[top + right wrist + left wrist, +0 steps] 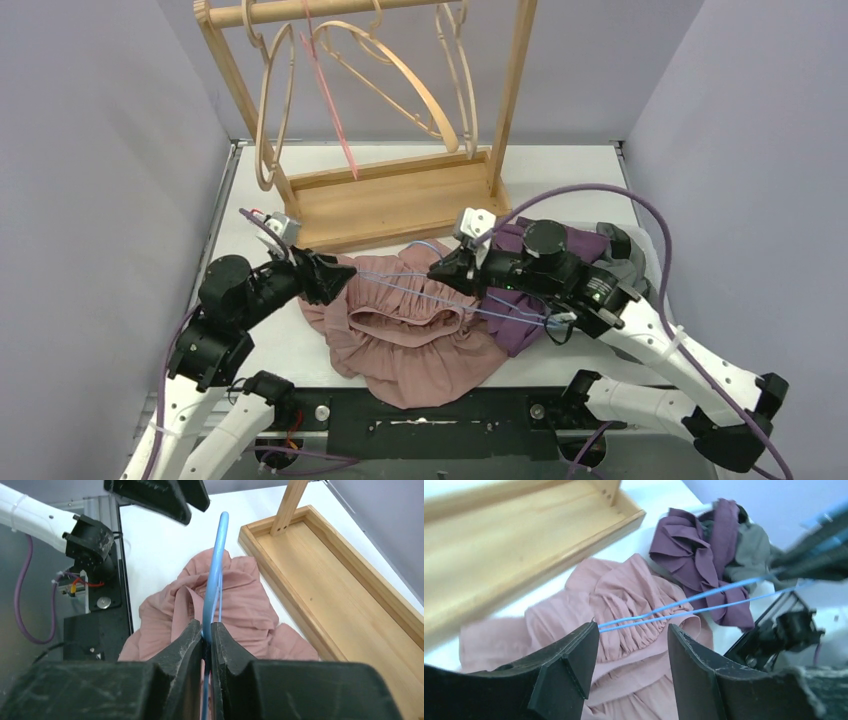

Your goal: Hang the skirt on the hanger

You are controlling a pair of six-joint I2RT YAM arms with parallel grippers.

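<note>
The pink skirt (410,340) lies crumpled on the table between the two arms, its gathered waistband facing up (624,595). A thin blue wire hanger (420,290) stretches level just above it. My right gripper (440,270) is shut on the hanger (215,570), with the wire pinched between the fingers (206,630). My left gripper (631,630) stands open at the hanger's (694,599) other end. The wire ends beside the tip of its left finger, and it crosses the gap between the fingertips, with the skirt behind it. The skirt (240,605) hangs on nothing.
A wooden rack with a tray base (400,200) stands behind the skirt, carrying wooden hangers (275,100) and a thin pink one (330,100). A purple garment (575,240) and a grey one (625,268) are heaped under the right arm.
</note>
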